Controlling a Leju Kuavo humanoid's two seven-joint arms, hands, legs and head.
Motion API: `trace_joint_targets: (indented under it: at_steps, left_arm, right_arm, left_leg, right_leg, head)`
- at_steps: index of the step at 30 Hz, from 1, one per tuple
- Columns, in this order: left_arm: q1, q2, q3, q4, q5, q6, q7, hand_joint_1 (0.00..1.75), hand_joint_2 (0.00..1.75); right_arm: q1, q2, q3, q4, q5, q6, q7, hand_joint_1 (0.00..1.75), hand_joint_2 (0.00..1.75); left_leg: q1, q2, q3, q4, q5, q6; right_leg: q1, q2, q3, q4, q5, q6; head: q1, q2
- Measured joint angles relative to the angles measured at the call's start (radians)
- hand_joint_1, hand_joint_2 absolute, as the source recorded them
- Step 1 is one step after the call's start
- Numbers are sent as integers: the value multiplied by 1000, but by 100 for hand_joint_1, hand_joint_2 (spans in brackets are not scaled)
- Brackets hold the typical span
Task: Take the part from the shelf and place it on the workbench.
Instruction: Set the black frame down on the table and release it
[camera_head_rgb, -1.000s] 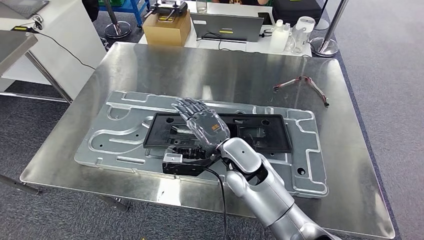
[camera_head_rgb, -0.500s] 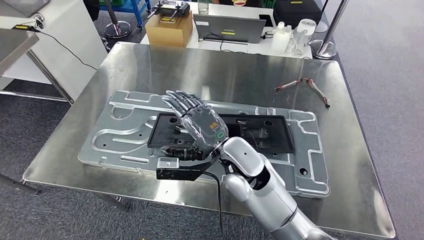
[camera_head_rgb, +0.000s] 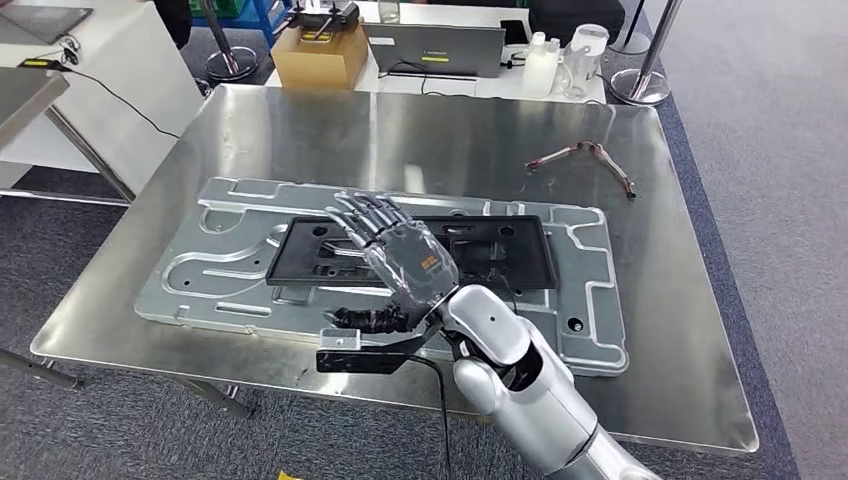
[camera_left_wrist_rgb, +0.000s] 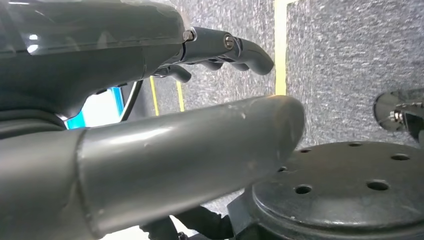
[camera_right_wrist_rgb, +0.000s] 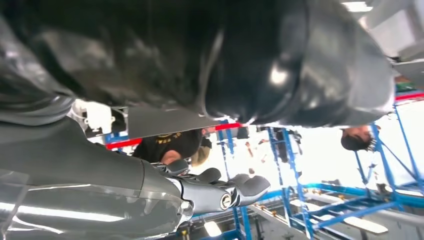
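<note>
Head view. A steel workbench with a brushed, reflective top and rounded corners carries a large silver stamped plate, flat, with raised ribs, curved channels and small holes. The plate lies lengthwise across the bench, its near long edge close to the bench's near edge; broad bare steel lies beyond it toward the far edge, and a narrower strip to the right. On the plate's middle rests the part, a black rectangular frame of matte plastic with a raised rim and moulded recesses, well inside the plate's outline on all sides.

The right hand hovers over the frame's left half, palm down, fingers stretched forward and apart, gripping nothing; the fingertips are well clear of the frame. Its silver arm enters from the lower right, crossing the bench's near edge.

A thin reddish bent wire piece lies alone on the far right of the bench, well apart from the plate. Beyond the far edge stand a cardboard box, a laptop and clear bottles on a white table.

Left wrist view. The left hand hangs above grey carpet, fingers loosely extended with nothing in them.
</note>
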Motion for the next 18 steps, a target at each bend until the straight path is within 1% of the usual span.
trace_joint_targets:
  at_steps: [1, 3, 4, 5, 6, 7, 8, 9, 10, 11, 12, 13, 14, 15, 16, 17, 18]
  left_arm:
    - [1, 0, 5, -2, 0, -4, 0, 0, 0]
    - [1, 0, 15, -6, -4, -14, 0, 0, 0]
    - [1, 0, 19, -6, -7, -18, 0, 0, 0]
    - [2, 1, 22, -6, -9, -21, 0, 0, 0]
    - [2, 1, 25, -6, -11, -22, 0, 0, 0]
    - [2, 1, 28, -6, -12, -23, 0, 0, 0]
    - [2, 1, 31, -7, -13, -23, 0, 0, 0]
    - [2, 1, 34, -9, -15, -24, 0, 0, 0]
    - [2, 2, 36, -12, -15, -24, 0, 0, 0]
    - [2, 2, 37, -14, -16, -24, 0, 0, 0]
    - [2, 3, 39, -16, -17, -24, 0, 0, 0]
    - [2, 3, 39, -17, -17, -24, 0, 0, 0]
    - [3, 2, 40, -17, -17, -24, 0, 0, 0]
    - [3, 2, 40, -18, -17, -24, 0, 0, 0]
    - [3, 2, 41, -18, -17, -25, 0, 0, 0]
    - [3, 2, 41, -18, -18, -25, 0, 0, 0]
    - [3, 2, 41, -19, -20, -26, 0, 0, 0]
  right_arm:
    - [0, 7, 8, 0, 2, 1, 2, 0, 0]
    - [2, 15, 24, 0, 6, 1, 6, 0, 0]
    - [4, 16, 31, 0, 8, 1, 8, 0, 0]
    - [7, 16, 37, 0, 9, 1, 10, 0, 0]
    - [9, 16, 42, 0, 10, 0, 12, 0, 0]
    - [11, 16, 46, 0, 10, 0, 14, 0, 0]
    - [12, 17, 50, 0, 10, 0, 14, 0, 0]
    - [12, 18, 52, 0, 10, -1, 14, 0, 0]
    - [12, 19, 54, 0, 10, -1, 15, 0, 0]
    - [12, 20, 55, 0, 10, -1, 15, 0, 0]
    - [12, 20, 56, 0, 10, -2, 15, 0, 0]
    - [12, 21, 58, 0, 10, -2, 15, 0, 0]
    - [13, 21, 59, 0, 10, -2, 15, 0, 0]
    - [12, 21, 60, 0, 10, -2, 15, 0, 0]
    - [12, 21, 60, 0, 10, -2, 15, 0, 0]
    - [13, 20, 61, 0, 10, -2, 15, 0, 0]
    - [14, 20, 61, 0, 10, -2, 15, 0, 0]
  left_leg:
    - [0, 0, -17, 39, -34, 0]
    - [-5, 0, -64, 169, -122, 4]
    - [-8, 0, -82, 230, -151, 7]
    - [-13, 0, -87, 267, -162, 12]
    - [-19, 0, -73, 266, -150, 21]
    - [-26, 0, -39, 227, -124, 34]
    - [-36, -1, 9, 161, -97, 52]
    - [-45, 0, 60, 84, -85, 71]
    - [-53, 1, 98, 23, -78, 82]
    - [-59, 2, 121, -18, -79, 90]
    - [-62, 4, 127, -38, -79, 92]
    - [-63, 5, 123, -45, -67, 90]
    - [-62, 6, 119, -55, -53, 91]
    - [-58, 7, 113, -64, -37, 94]
    - [-54, 9, 103, -73, -20, 95]
    - [-52, 11, 91, -76, -5, 96]
    - [-51, 11, 76, -77, 8, 97]
  right_leg:
    - [2, -2, -7, -1, 7, -10]
    - [12, -6, -26, -1, 21, -26]
    - [19, -9, -37, -1, 28, -31]
    - [26, -10, -47, -1, 36, -35]
    - [34, -11, -57, -1, 44, -38]
    - [41, -11, -66, -1, 53, -40]
    - [47, -10, -75, -1, 61, -42]
    - [53, -9, -82, -1, 70, -42]
    - [55, -9, -85, -2, 78, -40]
    - [54, -10, -87, -4, 87, -36]
    - [52, -12, -87, -7, 96, -31]
    - [49, -13, -87, -13, 106, -25]
    - [47, -13, -89, -15, 108, -20]
    - [46, -12, -93, -8, 92, -13]
    - [44, -11, -102, 15, 56, -6]
    - [40, -10, -114, 60, 2, 1]
    - [34, -10, -128, 119, -51, 9]
  head:
    - [0, 0]
    - [0, 0]
    - [-1, 0]
    - [0, 0]
    - [0, 0]
    - [0, 0]
    - [0, 0]
    - [0, 0]
    - [0, 0]
    - [0, 0]
    - [0, 0]
    - [0, 0]
    - [0, 0]
    - [0, 0]
    - [0, 0]
    - [0, 0]
    - [0, 0]
